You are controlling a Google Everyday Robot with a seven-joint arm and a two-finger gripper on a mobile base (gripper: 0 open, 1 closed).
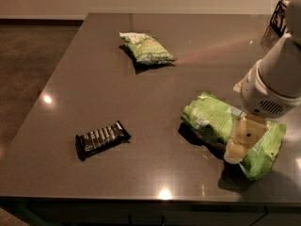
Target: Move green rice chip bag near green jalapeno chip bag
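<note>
Progress is judged to be slight. The green rice chip bag lies crumpled on the near right part of the table, with one end towards the middle and the other towards the right edge. It is well apart from the green jalapeno chip bag, which rests on the far side, left of centre, with bare tabletop between the two. Nothing of the move itself can be counted as done. The whole carry across the table, and the setting down beside the smaller bag, is left.

The gripper is seen low over the right-hand half of the rice chip bag, with its pale tip down on the crinkled wrapper and apparently touching it. It stands fully open, so the bag is not actually held. The step in hand is taken to be the securing of the bag.

Above the gripper, the white wrist of the arm hides part of the bag's right side. A dark-wrapped bar lies near the front left of the table, well clear of both bags.
</note>
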